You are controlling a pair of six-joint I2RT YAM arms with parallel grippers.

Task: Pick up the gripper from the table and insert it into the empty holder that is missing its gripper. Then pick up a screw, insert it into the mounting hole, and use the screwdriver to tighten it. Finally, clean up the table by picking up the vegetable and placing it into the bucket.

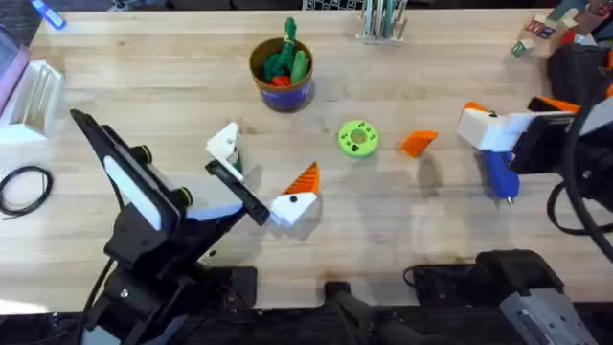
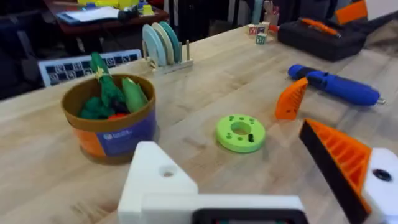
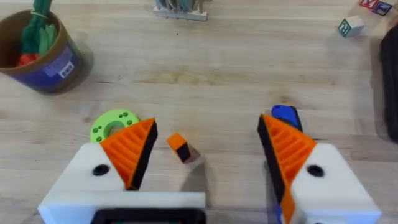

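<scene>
The loose orange gripper [image 1: 418,143] [image 2: 291,99] [image 3: 179,147] lies on the table right of the green disc. My left gripper [image 1: 263,163] [image 2: 249,168] is open; one mount is the bare white holder [image 1: 223,144] [image 2: 158,180] with its mounting hole [image 2: 166,172], the other carries an orange finger [image 1: 305,177]. My right gripper [image 1: 488,129] [image 3: 208,143] is open, with the loose piece ahead between its fingers. The blue screwdriver [image 1: 500,172] [image 2: 336,85] [image 3: 285,114] lies under it. The bucket [image 1: 282,86] [image 2: 112,134] [image 3: 46,62] holds green toy vegetables [image 1: 287,59].
A light-green disc [image 1: 358,137] [image 2: 240,132] [image 3: 114,124] with holes sits mid-table, a small dark piece [image 2: 250,138] standing in it. A rack [image 1: 383,21] and toy blocks [image 1: 536,31] stand at the back; a black cable [image 1: 24,187] lies at the left.
</scene>
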